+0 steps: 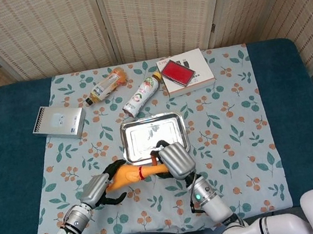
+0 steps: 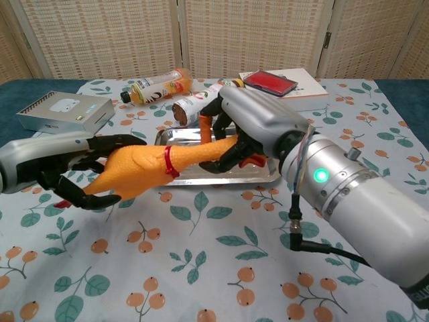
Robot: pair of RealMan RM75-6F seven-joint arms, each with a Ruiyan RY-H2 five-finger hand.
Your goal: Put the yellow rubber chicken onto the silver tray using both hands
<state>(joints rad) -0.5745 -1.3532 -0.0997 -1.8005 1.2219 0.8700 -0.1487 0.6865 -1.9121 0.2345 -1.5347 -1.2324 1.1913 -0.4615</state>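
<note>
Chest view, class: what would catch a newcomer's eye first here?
The yellow rubber chicken, held off the cloth at the near-left corner of the silver tray. The left hand grips its body and the right hand its legs. Behind the tray lie two bottles on their sides.
</note>
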